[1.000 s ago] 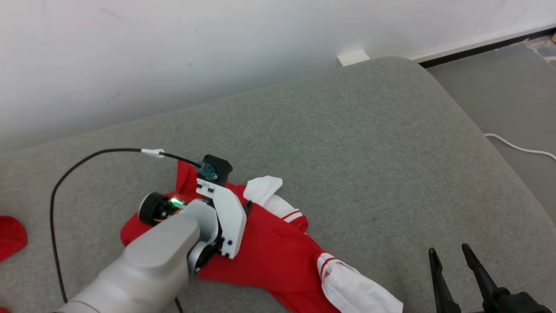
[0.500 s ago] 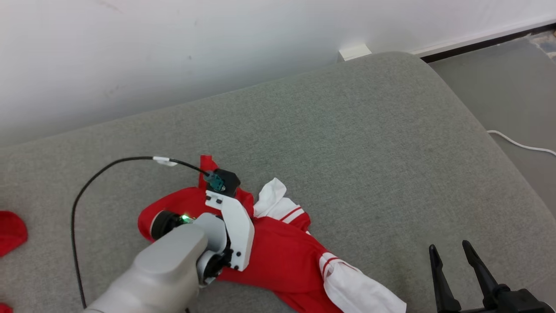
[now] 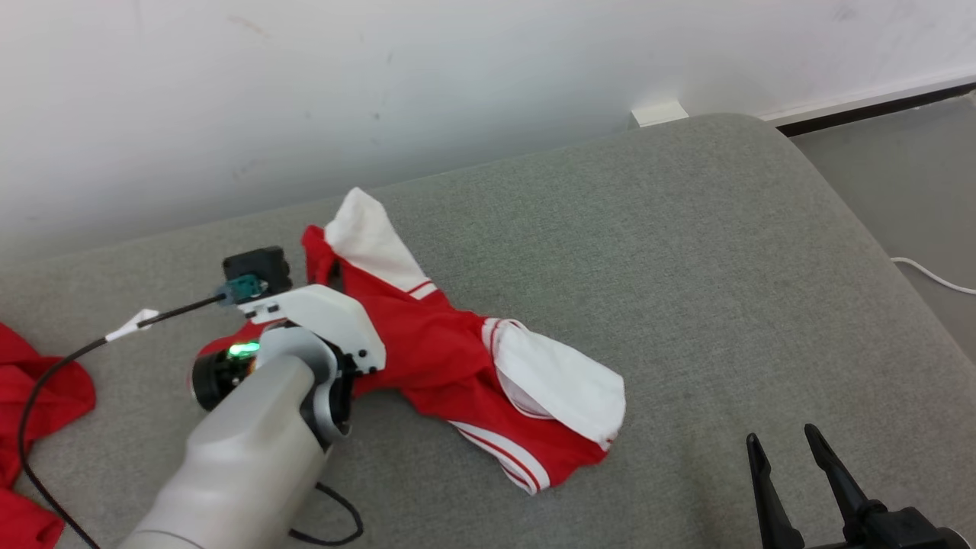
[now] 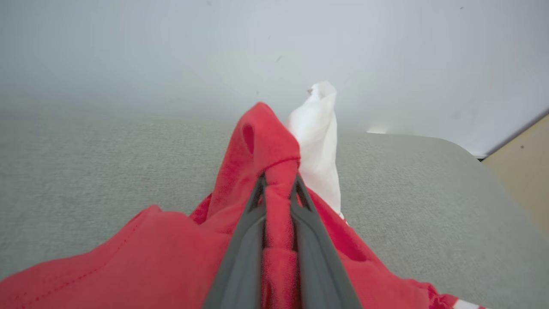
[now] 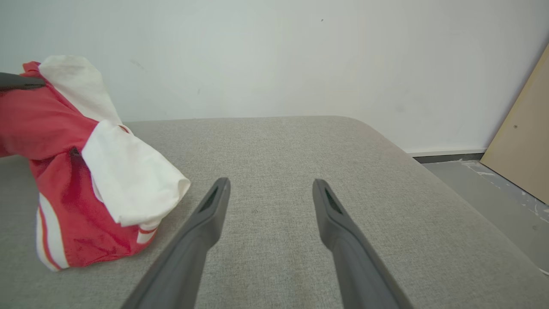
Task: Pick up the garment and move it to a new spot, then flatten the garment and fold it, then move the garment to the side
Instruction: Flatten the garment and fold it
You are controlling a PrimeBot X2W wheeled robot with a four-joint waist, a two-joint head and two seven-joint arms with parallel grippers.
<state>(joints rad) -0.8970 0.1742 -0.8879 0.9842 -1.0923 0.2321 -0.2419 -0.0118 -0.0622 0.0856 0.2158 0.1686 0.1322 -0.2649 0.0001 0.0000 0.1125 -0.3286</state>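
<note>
The garment (image 3: 442,358) is red with white sleeves and white stripes. My left gripper (image 4: 279,180) is shut on a bunched red fold of it, and a white sleeve (image 4: 317,128) sticks up just beyond the fingertips. In the head view my left arm (image 3: 259,427) holds that end up, while the rest of the garment trails down to the right onto the grey cushion (image 3: 686,244). The right wrist view has the garment (image 5: 55,128) hanging at its left, with its lower end on the cushion. My right gripper (image 3: 778,438) (image 5: 270,184) stands open at the lower right, apart from the garment.
Another red cloth (image 3: 38,389) lies at the cushion's left edge. A black cable (image 3: 46,366) loops from my left wrist. The white wall runs close behind the cushion. On the floor to the right lie a white cable (image 3: 930,274) and a leaning wooden board (image 5: 523,141).
My left gripper has shut on the garment and lifted its end up and back toward the wall; the garment now bunches and trails below. The head view has shifted. The right gripper stays put.
</note>
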